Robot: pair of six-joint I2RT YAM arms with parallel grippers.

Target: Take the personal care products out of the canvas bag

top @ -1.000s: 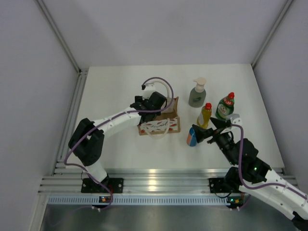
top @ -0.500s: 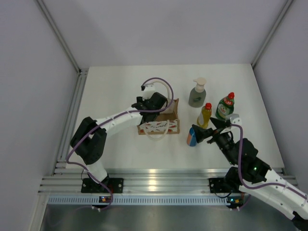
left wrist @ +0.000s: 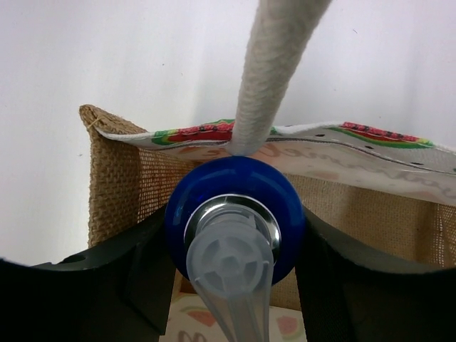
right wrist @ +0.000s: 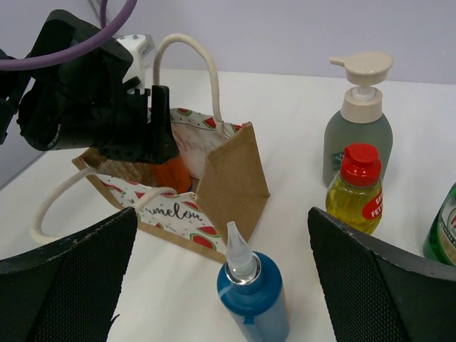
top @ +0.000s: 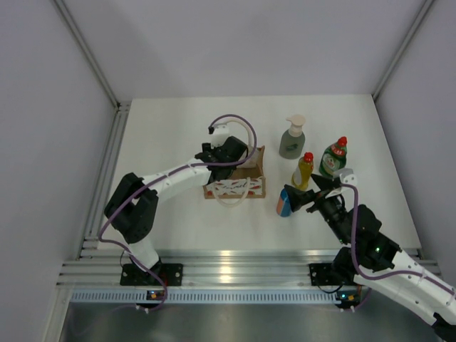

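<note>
The canvas bag [top: 246, 188] stands mid-table; it also shows in the left wrist view [left wrist: 121, 185] and the right wrist view [right wrist: 235, 178]. My left gripper [top: 234, 158] reaches into it from above and is shut on the orange bottle [right wrist: 171, 174], its blue cap [left wrist: 235, 185] between the black fingers [left wrist: 135, 263]. The blue bottle [top: 283, 203] stands upright on the table right of the bag. My right gripper [right wrist: 222, 228] is open, its fingers apart above the blue bottle [right wrist: 253, 299] without touching it.
The grey-green pump bottle [top: 293, 139], the slim yellow red-capped bottle [top: 304, 171] and the round green red-capped bottle [top: 333, 158] stand upright to the right of the bag. A rope handle [left wrist: 274, 71] rises in front of the left wrist camera. Walls enclose the table.
My left gripper has shifted slightly toward the back inside the bag, which nudged a little. The right arm and the bottles on the table have not moved.
</note>
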